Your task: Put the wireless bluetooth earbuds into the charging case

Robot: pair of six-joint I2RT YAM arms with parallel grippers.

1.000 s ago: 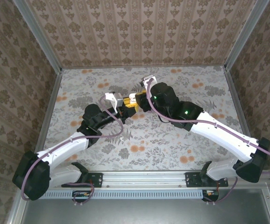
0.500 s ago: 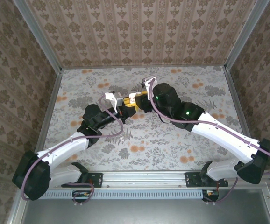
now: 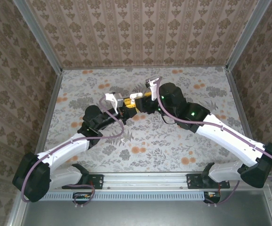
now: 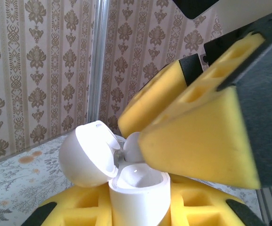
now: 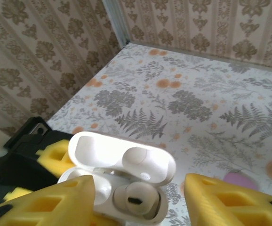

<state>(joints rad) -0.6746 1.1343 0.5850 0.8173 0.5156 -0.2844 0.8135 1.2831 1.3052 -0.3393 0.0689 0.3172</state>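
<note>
Mid-desk, left hand [image 3: 123,107] clamps the case [image 5: 126,162], lid open — right hand [image 5: 143,200], half open and empty, hangs just above it.

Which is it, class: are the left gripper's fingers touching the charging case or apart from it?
Touching. The left wrist view shows the charging case wedged between the yellow fingers of the left gripper, both pressed against its sides.
</note>
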